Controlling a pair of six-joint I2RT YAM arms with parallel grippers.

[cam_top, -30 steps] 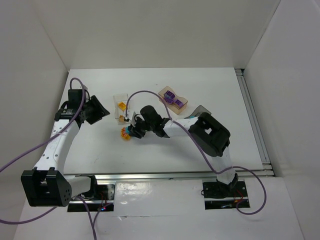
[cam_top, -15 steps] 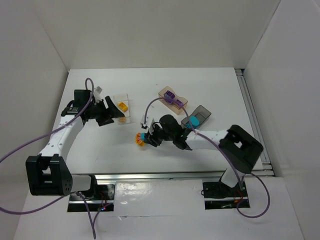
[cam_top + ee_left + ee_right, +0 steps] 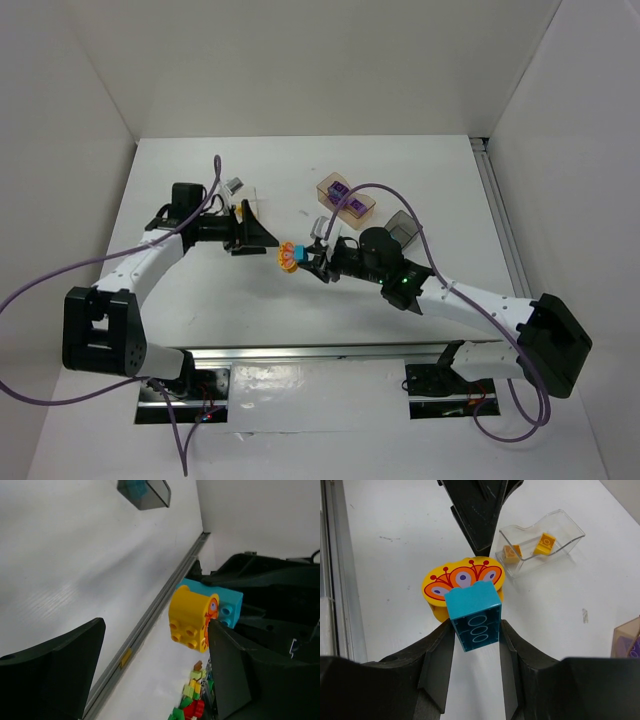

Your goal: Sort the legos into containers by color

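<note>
My right gripper (image 3: 476, 630) is shut on a teal-blue lego (image 3: 472, 617), which has a yellow lego with an orange flower face (image 3: 462, 582) stuck to its far end. From above, this joined pair (image 3: 290, 257) hangs over the table's middle. My left gripper (image 3: 262, 238) is open and faces the pair. The yellow lego (image 3: 190, 615) is just beyond its fingertips and near one finger (image 3: 235, 675). The clear container (image 3: 540, 542) holds two orange-yellow legos. The peach container (image 3: 347, 200) holds purple legos. The dark grey container (image 3: 150, 492) holds a teal one.
A metal rail (image 3: 505, 235) runs along the table's right edge. White walls enclose the back and sides. The purple cables (image 3: 60, 290) loop off both arms. The left arm covers most of the clear container from above.
The left gripper swung right over the clear container and opened wide. The right gripper carried the joined teal and yellow legos rightward and up off the table to face it.
</note>
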